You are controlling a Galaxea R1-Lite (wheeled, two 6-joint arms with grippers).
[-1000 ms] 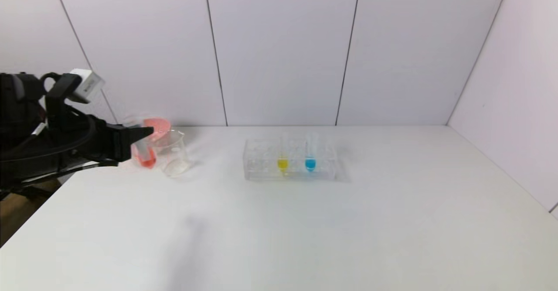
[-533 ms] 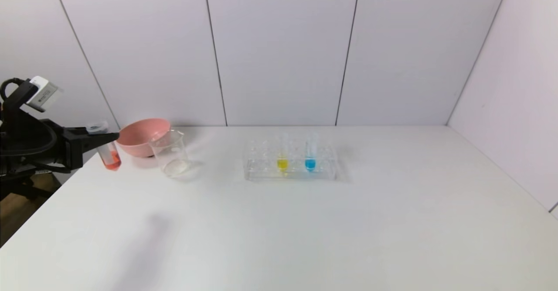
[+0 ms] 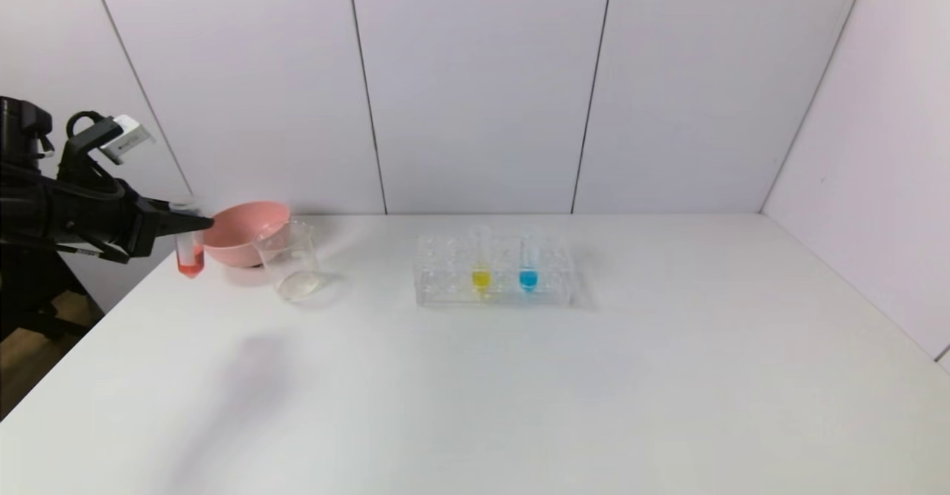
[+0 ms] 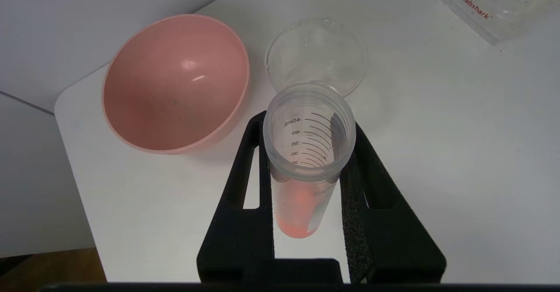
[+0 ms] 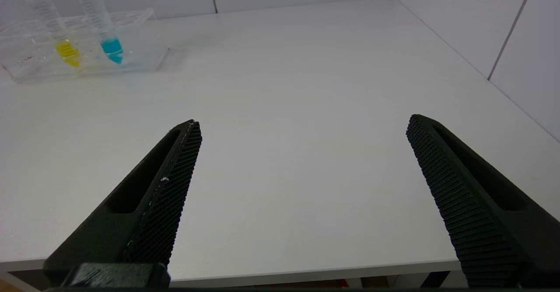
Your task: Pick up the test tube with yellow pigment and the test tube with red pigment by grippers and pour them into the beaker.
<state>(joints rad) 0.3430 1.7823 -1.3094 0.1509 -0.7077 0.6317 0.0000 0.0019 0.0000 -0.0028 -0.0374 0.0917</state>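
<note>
Red-orange liquid sits low in the test tube with red pigment, clamped upright in my left end effector, nine o'clock of the beaker. Pink bowl sits off to the side; tipping early spills on the table. Right end effector gapes empty.

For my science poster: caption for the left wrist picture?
Left gripper holds the red test tube beside a pink bowl.
</note>
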